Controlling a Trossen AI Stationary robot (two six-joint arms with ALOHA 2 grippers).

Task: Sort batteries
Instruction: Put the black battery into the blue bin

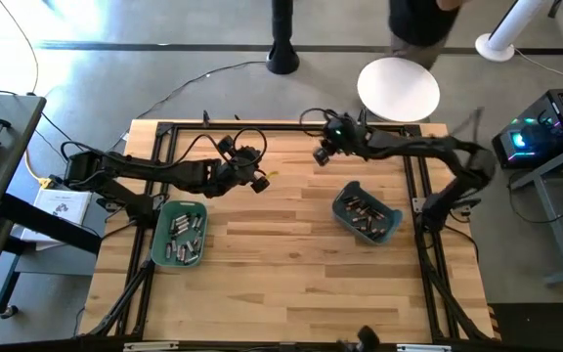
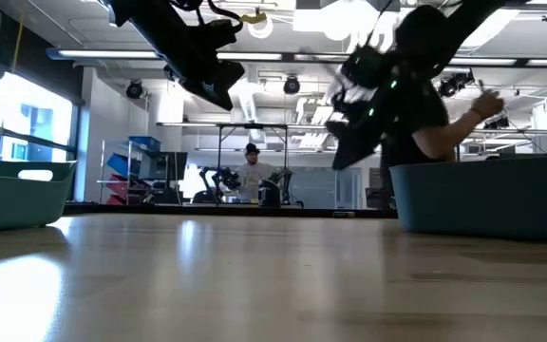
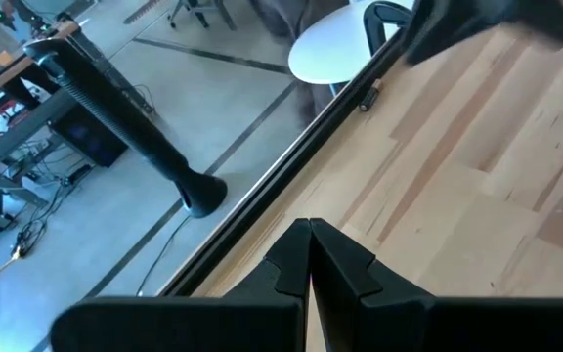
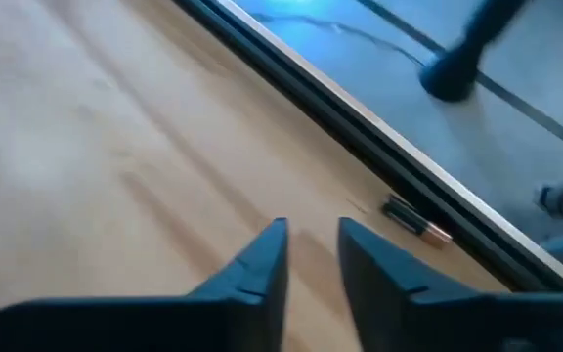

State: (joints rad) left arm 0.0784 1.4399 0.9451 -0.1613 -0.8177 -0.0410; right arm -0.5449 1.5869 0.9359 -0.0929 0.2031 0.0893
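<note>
One loose battery (image 4: 416,219) lies on the wooden table (image 1: 281,293) close against the black frame rail at the far edge, a dark cylinder with a coppery end; its long axis runs roughly along that rail; in the right wrist view it sits just ahead of the right gripper (image 4: 311,244) and off to one side of the gap between the fingers, so the coming move, as I judge it, turns on shifting sideways toward the rail and turning the fingers across the cylinder; the right gripper (image 1: 323,154) hangs above the far middle of the table, fingers a little apart and holding nothing; the rail so near the battery may crowd one finger. The left gripper (image 1: 259,183) hovers over the left-centre of the table, closed with its tips together and empty (image 3: 309,256); the right arm looks the nearer one. The rest of the batteries lie in two teal bins; the left bin (image 1: 160,244) holds silvery ones, the right bin (image 1: 391,223) darker ones; neither bin stands in the way. Beyond the far edge are a white round stool (image 1: 399,90) and a black stand base (image 1: 282,61).
</note>
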